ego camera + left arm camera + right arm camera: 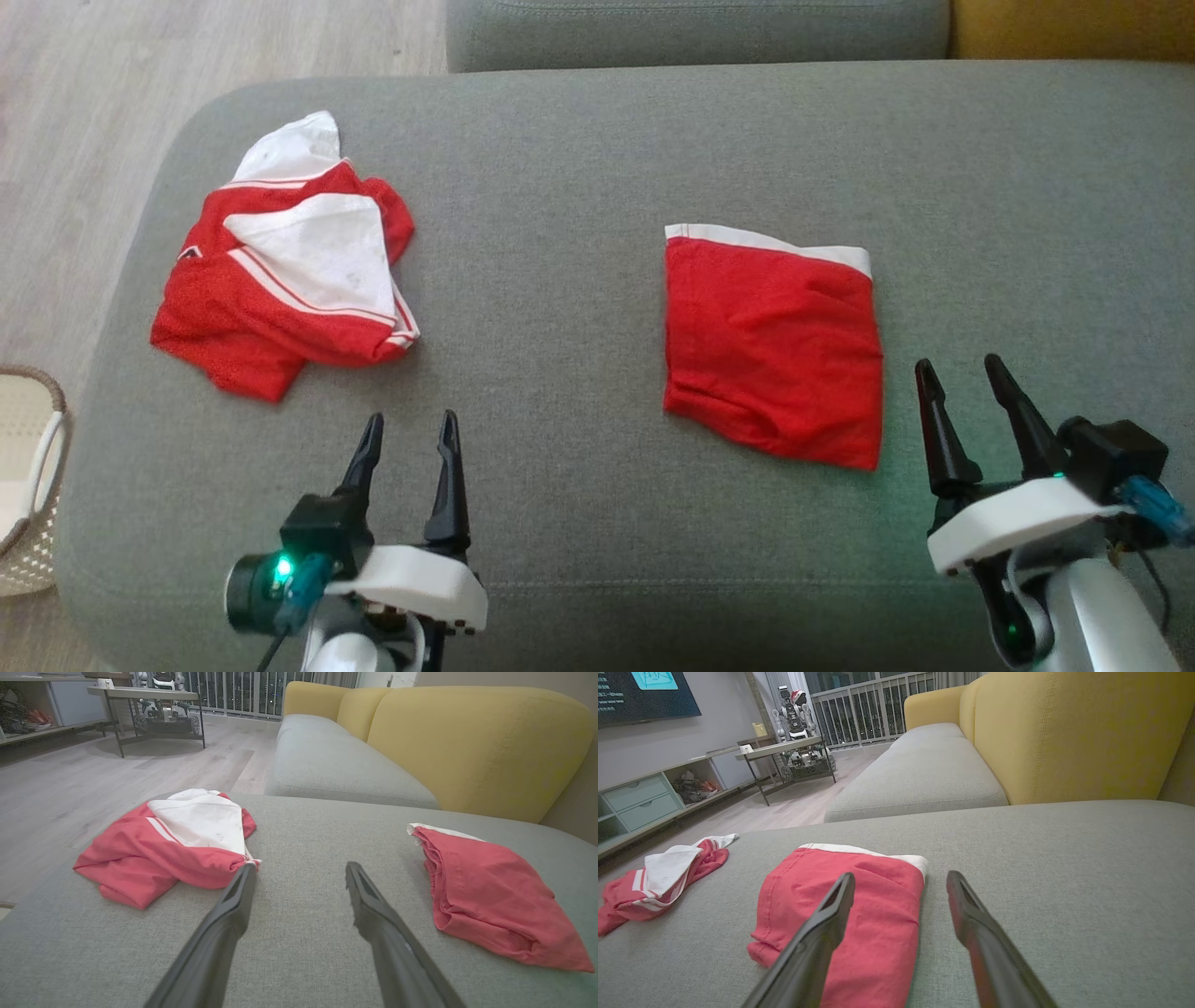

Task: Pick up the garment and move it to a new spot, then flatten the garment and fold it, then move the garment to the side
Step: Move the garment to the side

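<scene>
Left gripper [411, 418], right gripper [959, 363] spread, empty; folded red garment [770, 350] 9 o'clock of right, crumpled shirt [280, 280] 10 o'clock of left

Grey fabric sofa seat [597, 579], wide, centre of frame. Yellow backrest [467, 742], upper right. Pale wood floor [84, 93], upper left. Woven basket [28, 485], lower left edge. Metal-legged table [784, 747], drawer unit [637, 800], dark screen [644, 690], railed dark window [868, 711], upper left.

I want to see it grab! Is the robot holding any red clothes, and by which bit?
Nothing is held. Left gripper and right gripper are open, touching neither the folded garment nor the crumpled garment.
</scene>
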Controlling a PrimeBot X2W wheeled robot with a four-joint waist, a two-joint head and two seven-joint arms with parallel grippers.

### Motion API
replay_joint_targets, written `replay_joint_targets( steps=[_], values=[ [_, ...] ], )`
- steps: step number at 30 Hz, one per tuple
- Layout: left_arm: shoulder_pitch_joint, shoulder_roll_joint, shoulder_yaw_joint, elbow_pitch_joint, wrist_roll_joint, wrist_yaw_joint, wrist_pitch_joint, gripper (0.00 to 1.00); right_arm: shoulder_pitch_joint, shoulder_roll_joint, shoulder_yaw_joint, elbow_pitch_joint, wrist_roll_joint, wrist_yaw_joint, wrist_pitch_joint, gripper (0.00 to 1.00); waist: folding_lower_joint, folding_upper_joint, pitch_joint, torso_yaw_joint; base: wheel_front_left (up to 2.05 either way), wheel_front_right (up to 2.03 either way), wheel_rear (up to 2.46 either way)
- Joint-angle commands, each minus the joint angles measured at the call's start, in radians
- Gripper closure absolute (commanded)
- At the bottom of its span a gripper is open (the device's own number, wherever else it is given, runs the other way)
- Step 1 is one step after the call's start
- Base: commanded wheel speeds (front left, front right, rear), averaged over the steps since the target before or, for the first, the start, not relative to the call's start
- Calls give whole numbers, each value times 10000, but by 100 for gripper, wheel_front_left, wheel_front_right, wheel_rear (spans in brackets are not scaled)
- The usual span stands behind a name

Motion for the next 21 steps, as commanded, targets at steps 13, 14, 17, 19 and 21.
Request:
replay_joint_targets(
  steps=[13,14,17,19,21],
  values=[
    [-813,14,-99,-262,189,70,-120,0,-1024,-6,23,313,2068,-2,1418,0,0,-1,989,325,0,0,0],
    [-891,14,-165,-256,185,83,-120,0,-1155,-89,15,385,2380,-2,1629,0,0,-1,1094,373,0,0,0],
    [-1082,14,-344,-235,158,153,-120,0,-1517,-275,-42,627,3283,-2,2200,0,0,-1,1371,497,0,0,0],
    [-1169,14,-436,-206,119,199,-120,0,-1735,-437,-82,837,3608,-2,2460,0,0,-1,1513,577,0,0,0],
    [-1236,14,-507,-195,83,249,-120,0,-1936,-561,-92,1089,3786,-2,2671,0,0,-1,1645,650,0,0,0]
  ],
)
